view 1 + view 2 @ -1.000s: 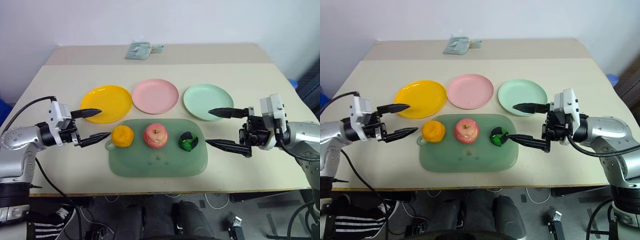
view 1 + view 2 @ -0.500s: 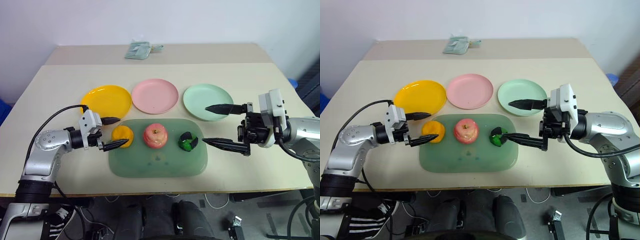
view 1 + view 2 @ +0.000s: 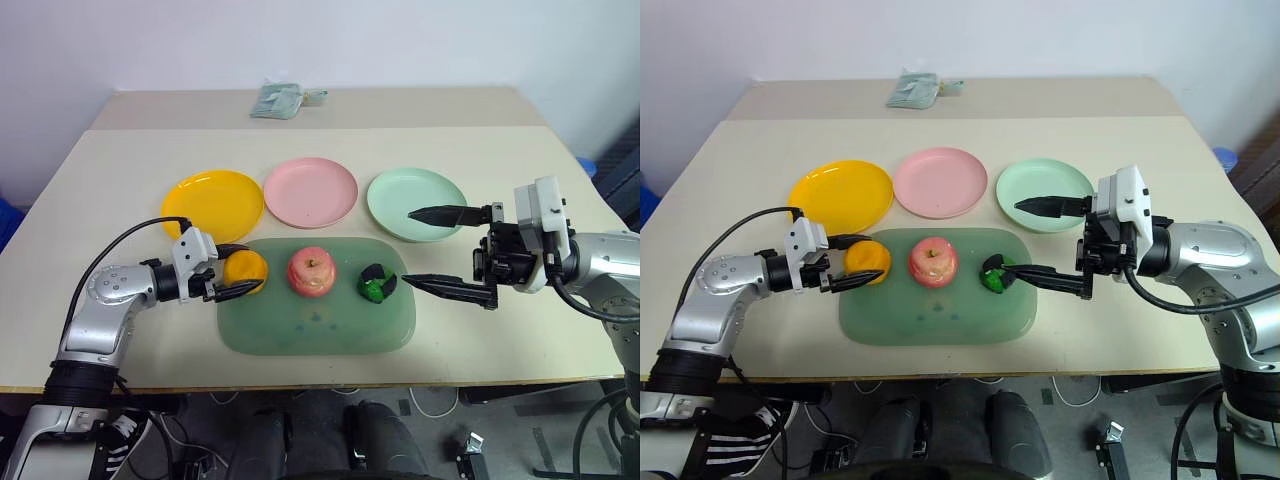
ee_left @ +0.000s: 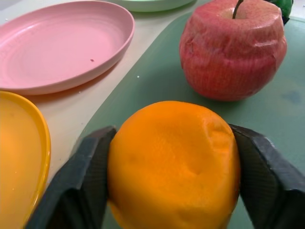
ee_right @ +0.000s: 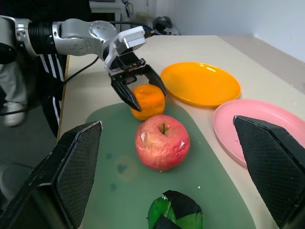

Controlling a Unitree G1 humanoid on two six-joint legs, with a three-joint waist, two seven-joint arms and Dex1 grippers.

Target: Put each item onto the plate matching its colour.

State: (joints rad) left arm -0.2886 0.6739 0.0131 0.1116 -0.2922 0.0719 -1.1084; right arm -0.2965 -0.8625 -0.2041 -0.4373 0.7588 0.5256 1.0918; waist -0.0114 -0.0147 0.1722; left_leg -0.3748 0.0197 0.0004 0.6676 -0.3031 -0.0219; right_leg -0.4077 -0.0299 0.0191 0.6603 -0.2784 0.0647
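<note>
In the head view I am closing my left fingers (image 3: 240,280) on the orange fruit (image 3: 247,271), sitting at the green mat's (image 3: 315,325) left end just below the yellow plate (image 3: 212,205). My left wrist view is showing both pads pressing the orange's sides. In the right wrist view my right fingers (image 5: 169,167) are standing wide, holding nothing, near the mat's green lump (image 5: 175,212). Next, I judge, comes lifting the orange onto the yellow plate.
</note>
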